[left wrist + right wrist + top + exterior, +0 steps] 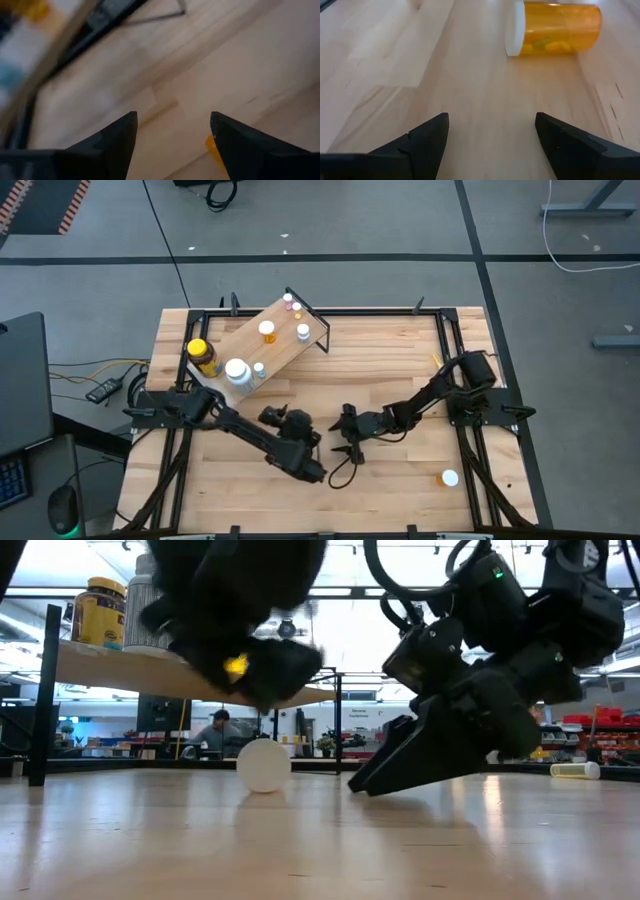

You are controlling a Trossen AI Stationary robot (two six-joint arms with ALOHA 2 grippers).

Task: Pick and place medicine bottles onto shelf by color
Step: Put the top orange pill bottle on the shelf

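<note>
Orange vial (pixel 555 27) w/ white cap is seen lying on its side on the desk (pixel 470 100), just ahead of the right hand (pixel 490 145), long axis crosswise to the fingers. Hand wide open, empty. Left hand (pixel 172 145) also open, nothing held.

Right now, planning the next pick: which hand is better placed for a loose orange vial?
Probably right. Its open hand faces an orange vial lying on its side just ahead. The left hand, also open, shows only an orange sliver beside one finger.
</note>
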